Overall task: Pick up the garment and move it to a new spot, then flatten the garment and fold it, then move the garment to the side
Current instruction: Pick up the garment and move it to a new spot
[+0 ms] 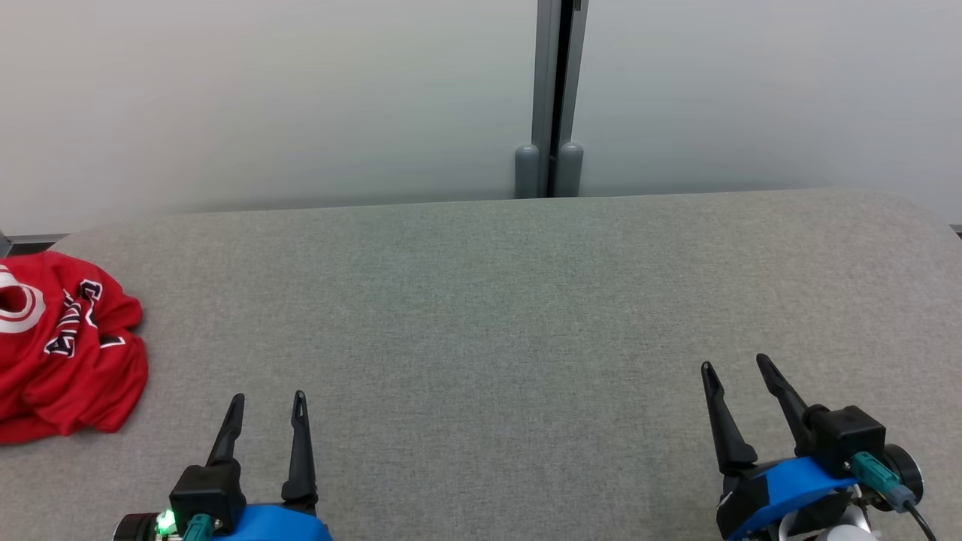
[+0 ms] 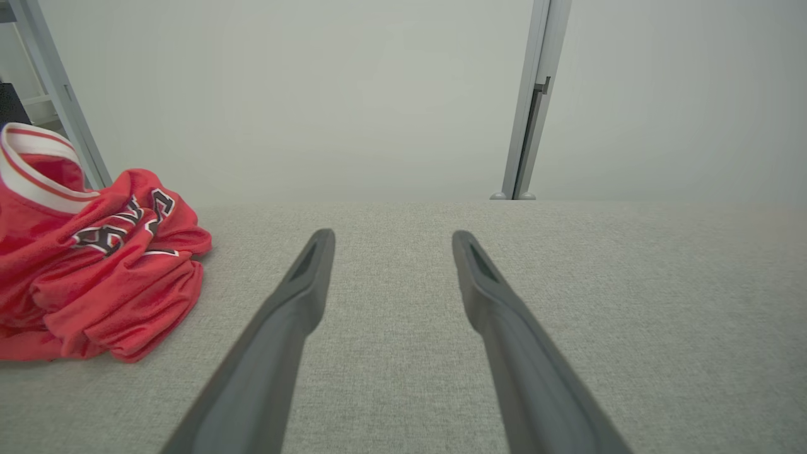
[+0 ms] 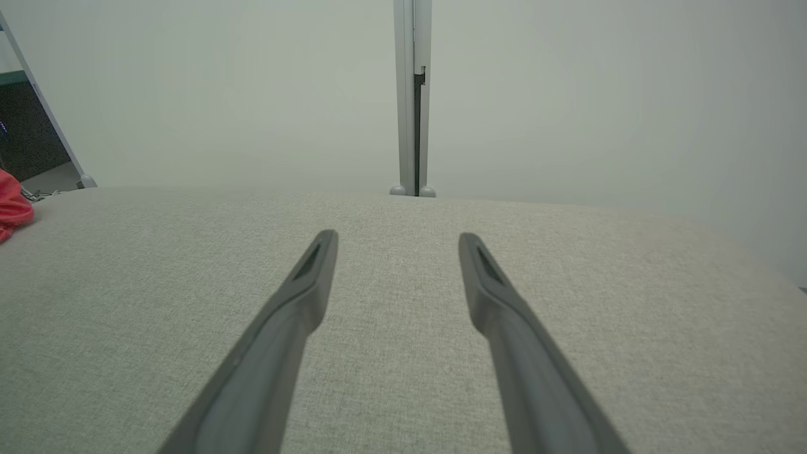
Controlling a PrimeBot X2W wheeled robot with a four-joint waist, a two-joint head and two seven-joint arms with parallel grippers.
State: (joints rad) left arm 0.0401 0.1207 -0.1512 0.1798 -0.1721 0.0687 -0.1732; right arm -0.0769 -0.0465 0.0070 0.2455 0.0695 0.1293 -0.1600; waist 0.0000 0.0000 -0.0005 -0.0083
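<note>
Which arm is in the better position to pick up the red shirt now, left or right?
Probably the left. The red shirt lies crumpled at the left edge of the table, near the open left gripper. The open right gripper stands far from it.

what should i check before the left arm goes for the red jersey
1. left gripper open, nothing between its fingers: ok
2. right gripper open, holding nothing: ok
3. red jersey lying crumpled on the table, to the left of the left gripper: ok
4. bare table between left gripper and red jersey: ok
5. bare spot mid-table for setting it down: ok
6. red jersey's far-left side, cut off at the head view's edge: cannot tell
</note>
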